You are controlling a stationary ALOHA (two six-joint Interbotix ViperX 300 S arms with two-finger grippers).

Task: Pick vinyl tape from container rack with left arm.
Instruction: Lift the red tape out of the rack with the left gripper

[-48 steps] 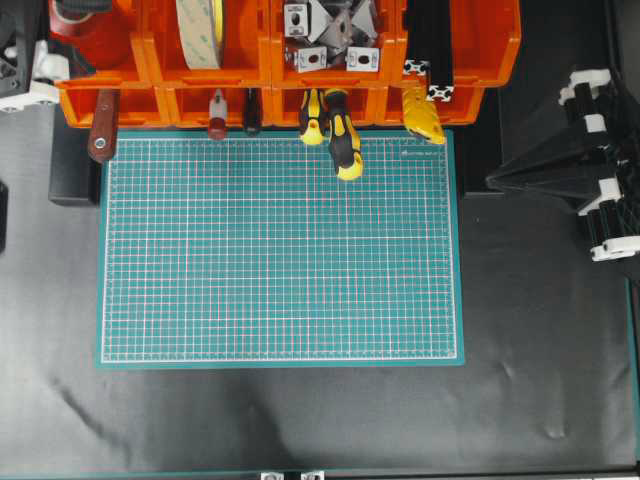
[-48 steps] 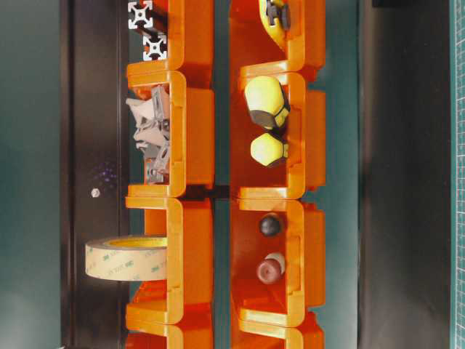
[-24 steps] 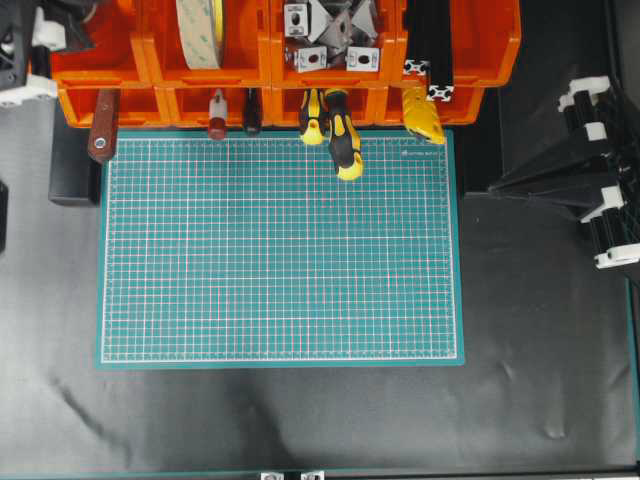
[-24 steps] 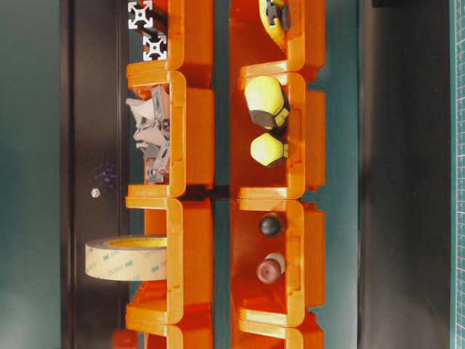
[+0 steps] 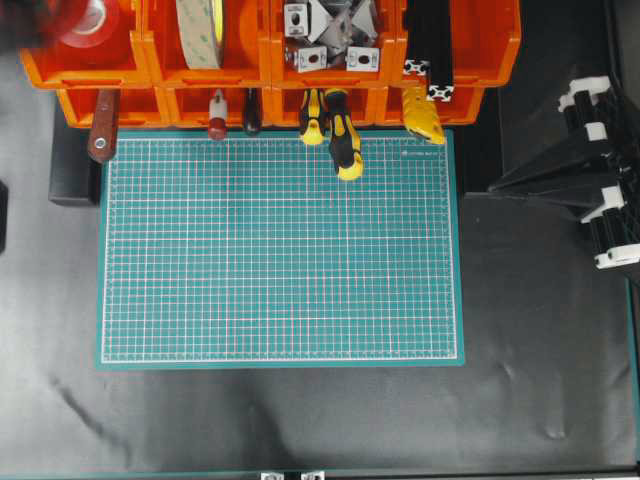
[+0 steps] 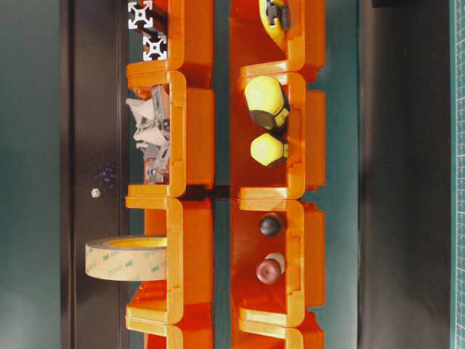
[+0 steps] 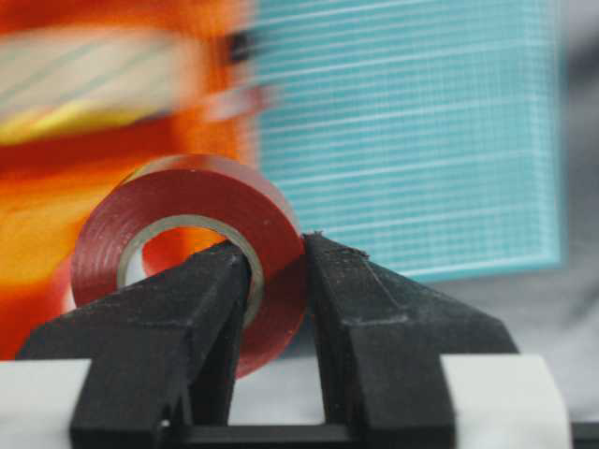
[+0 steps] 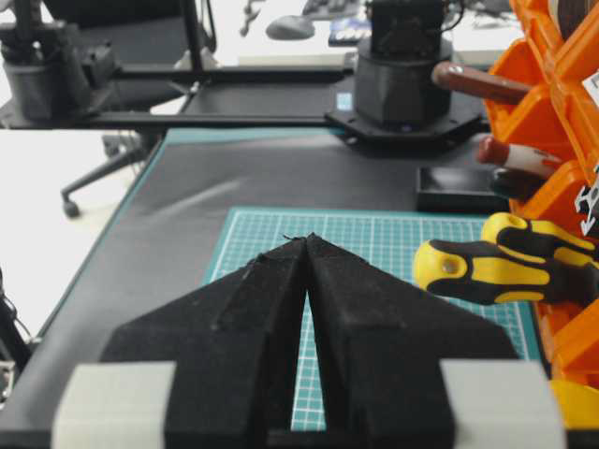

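The vinyl tape (image 7: pixel 187 210), a red roll with a white core, is held in my left gripper (image 7: pixel 276 245). One finger goes through the core and the other presses on the outer rim. In the overhead view the tape (image 5: pixel 90 18) is a motion-blurred red ring over the top-left bin of the orange container rack (image 5: pixel 380 105), and the left arm is smeared at that corner. The rack also shows in the table-level view (image 6: pixel 192 138). My right gripper (image 8: pixel 305 239) is shut and empty, resting at the right of the mat (image 5: pixel 495 182).
A cream tape roll (image 5: pixel 200 30), metal brackets (image 5: pixel 330 35) and black profiles (image 5: pixel 430 50) fill the upper bins. Yellow-black screwdrivers (image 5: pixel 345 140), a brown handle (image 5: pixel 102 125) and a yellow cutter (image 5: pixel 425 115) stick out over the green cutting mat (image 5: pixel 280 250).
The left arm, seen before at the rack's left end, has moved up with the red tape in its gripper. The right arm has hardly moved.
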